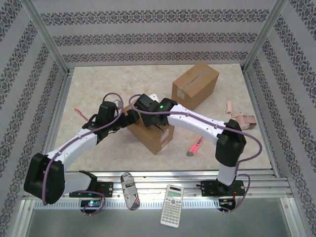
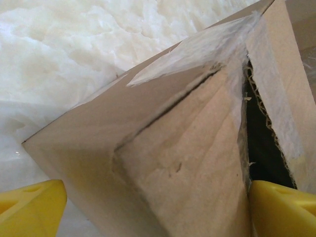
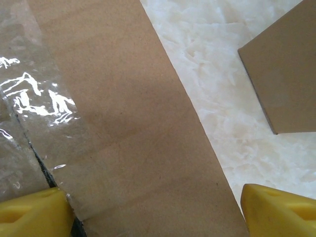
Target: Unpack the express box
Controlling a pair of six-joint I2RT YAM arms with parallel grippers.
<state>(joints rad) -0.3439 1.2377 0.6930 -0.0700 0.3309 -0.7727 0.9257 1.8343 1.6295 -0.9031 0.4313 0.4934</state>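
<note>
We see the box (image 1: 157, 137) near the middle of the table (image 1: 98, 89), with both arms bent over its top. Our left gripper (image 2: 158, 210) stands wide open, its yellow fingers (image 2: 32, 207) on either side of a taped corner where the flap seam gapes. Our right gripper (image 3: 158, 212) is open too, spread across a flap edge beside clear tape (image 3: 34, 98). A second box (image 1: 195, 85) sits farther back, well apart.
</note>
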